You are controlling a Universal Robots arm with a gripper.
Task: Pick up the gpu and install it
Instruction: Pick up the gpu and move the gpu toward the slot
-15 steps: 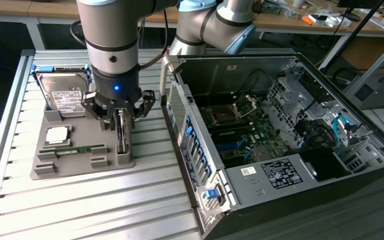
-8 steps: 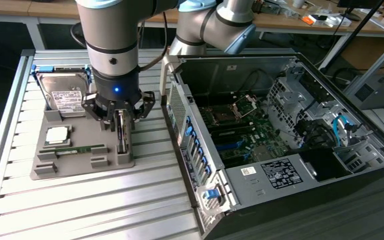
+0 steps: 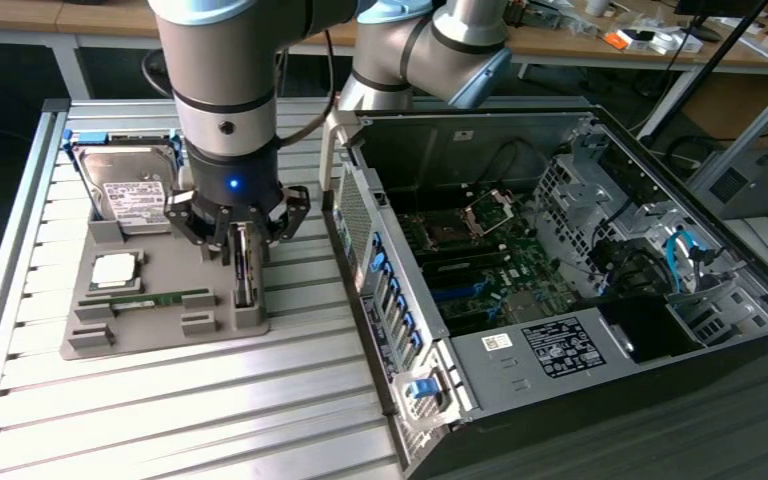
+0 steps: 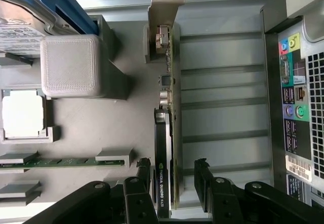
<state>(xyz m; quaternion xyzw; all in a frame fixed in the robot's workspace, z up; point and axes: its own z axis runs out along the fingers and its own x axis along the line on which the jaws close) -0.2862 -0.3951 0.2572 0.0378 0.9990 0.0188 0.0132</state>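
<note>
The gpu [image 3: 241, 272] stands on its long edge in a slot at the side of the grey holder tray [image 3: 157, 338] nearest the computer case. In the wrist view the gpu [image 4: 165, 128] is a thin dark card with a silvery bracket end and a black cooler. My gripper [image 3: 236, 238] hangs straight down over it. My gripper [image 4: 172, 167] is open with one black finger on each side of the card. A gap shows between the card and the fingertips [image 4: 201, 169].
The tray also holds a silver hard drive [image 3: 128, 190], a square processor [image 3: 115, 268] and a green memory stick [image 3: 144, 298]. The open computer case [image 3: 598, 330] lies at the exterior view's right, its motherboard [image 3: 491, 270] exposed. Its rear ports [image 4: 296, 97] face the tray.
</note>
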